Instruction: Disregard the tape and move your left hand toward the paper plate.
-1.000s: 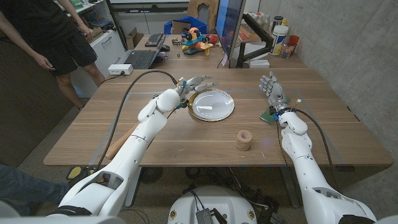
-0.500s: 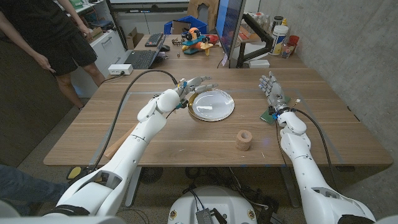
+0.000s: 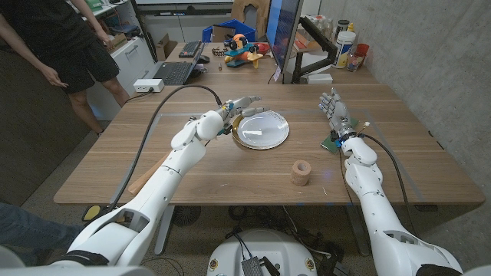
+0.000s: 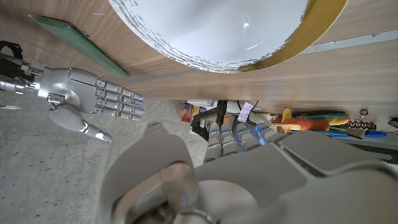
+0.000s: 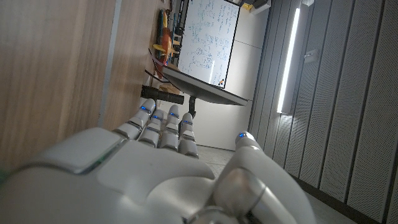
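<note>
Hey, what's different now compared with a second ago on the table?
The left hand has sunk a little over the far-left rim of the paper plate, fingers spread, holding nothing. The plate, the tape roll and the right hand stayed where they were.

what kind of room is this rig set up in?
Likely an office or lab workspace: a laptop on a desk behind the table, a large monitor at its far edge, and a whiteboard in the right wrist view.

light: bright, even indoor | shadows: soft | wrist views: near hands blurred
</note>
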`<state>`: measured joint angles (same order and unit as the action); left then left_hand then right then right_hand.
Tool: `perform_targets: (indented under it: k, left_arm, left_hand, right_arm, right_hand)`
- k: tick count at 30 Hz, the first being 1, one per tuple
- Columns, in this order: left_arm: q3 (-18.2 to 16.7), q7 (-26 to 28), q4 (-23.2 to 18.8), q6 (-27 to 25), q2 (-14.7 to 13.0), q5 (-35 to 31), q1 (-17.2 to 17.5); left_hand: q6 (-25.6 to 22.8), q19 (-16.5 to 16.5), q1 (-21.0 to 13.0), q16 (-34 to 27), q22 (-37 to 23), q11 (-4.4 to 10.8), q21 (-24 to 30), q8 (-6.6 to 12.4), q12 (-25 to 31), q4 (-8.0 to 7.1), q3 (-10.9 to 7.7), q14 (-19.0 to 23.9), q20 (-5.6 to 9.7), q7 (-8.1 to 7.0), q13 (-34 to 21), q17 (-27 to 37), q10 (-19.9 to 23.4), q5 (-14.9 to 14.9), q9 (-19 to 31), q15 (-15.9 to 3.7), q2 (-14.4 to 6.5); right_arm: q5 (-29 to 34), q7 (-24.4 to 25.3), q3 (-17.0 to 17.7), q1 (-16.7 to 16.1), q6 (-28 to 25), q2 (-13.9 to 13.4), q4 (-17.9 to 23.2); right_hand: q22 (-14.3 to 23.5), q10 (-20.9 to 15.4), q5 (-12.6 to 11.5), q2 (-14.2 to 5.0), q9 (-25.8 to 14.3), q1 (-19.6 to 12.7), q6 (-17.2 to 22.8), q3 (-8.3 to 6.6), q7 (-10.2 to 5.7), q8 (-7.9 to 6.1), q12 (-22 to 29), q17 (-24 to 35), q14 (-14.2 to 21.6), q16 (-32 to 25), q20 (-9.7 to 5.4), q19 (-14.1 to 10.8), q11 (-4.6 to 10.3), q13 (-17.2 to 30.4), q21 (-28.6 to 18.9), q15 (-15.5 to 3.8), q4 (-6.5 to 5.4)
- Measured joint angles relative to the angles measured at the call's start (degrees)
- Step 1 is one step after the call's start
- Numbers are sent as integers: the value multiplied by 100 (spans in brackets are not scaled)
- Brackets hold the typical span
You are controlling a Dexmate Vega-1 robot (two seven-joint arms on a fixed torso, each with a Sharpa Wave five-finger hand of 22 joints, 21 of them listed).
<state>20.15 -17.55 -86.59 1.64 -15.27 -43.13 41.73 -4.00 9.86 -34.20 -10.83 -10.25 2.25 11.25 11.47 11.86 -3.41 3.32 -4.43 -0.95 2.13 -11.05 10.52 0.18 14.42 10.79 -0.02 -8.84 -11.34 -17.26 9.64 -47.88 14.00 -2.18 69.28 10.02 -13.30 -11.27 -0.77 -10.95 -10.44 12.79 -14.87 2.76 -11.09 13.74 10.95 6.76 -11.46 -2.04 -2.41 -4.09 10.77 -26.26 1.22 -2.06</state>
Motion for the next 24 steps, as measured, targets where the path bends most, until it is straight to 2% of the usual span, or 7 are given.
perform_targets:
  k: [24]
  left_arm:
    - [207,98,35,-104,-17,-590,-26]
  left_hand:
    - [-31,0,-30,0,0,31,22,0,0,24,-24,20,0,-31,0,0,31,0,0,-19,-15]
  right_arm:
    - [-4,2,14,-2,-39,-6,-20]
  right_hand:
    - [-1,0,0,0,0,0,31,0,-31,0,0,0,0,0,0,-63,0,0,44,0,0]
